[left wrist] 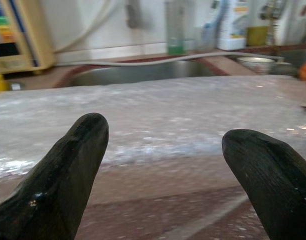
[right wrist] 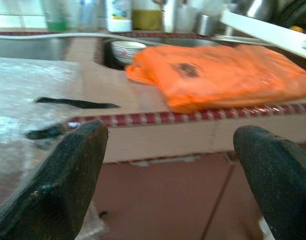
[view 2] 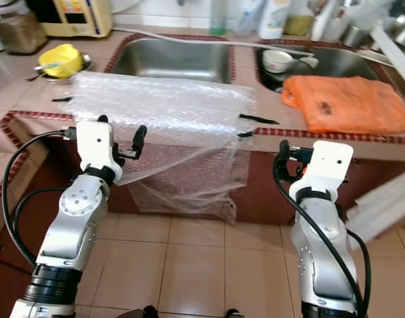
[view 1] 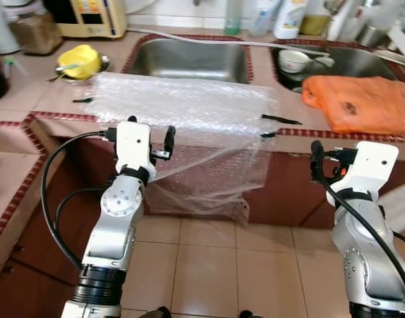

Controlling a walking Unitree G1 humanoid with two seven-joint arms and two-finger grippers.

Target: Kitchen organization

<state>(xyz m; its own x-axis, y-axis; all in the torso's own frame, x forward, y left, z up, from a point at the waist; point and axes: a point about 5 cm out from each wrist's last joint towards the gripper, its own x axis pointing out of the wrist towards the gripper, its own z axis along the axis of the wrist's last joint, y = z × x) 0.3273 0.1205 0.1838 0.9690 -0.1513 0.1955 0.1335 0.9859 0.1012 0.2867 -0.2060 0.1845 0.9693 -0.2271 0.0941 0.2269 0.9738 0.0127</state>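
Left end effector (view 1: 151,138), fingers apart, faces bubble wrap (view 1: 189,109) draped over counter edge (view 1: 335,134).

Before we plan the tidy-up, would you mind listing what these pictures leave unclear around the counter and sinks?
- Bubble wrap: it hides the counter beneath, both eye views.
- Bottles behind the sinks: tops cut off by the upper edge, labels unreadable.
- Bowl in the right sink: contents too small to tell.
- Orange bag: its contents are hidden; its dark mark is unreadable, blurred in the right wrist view.
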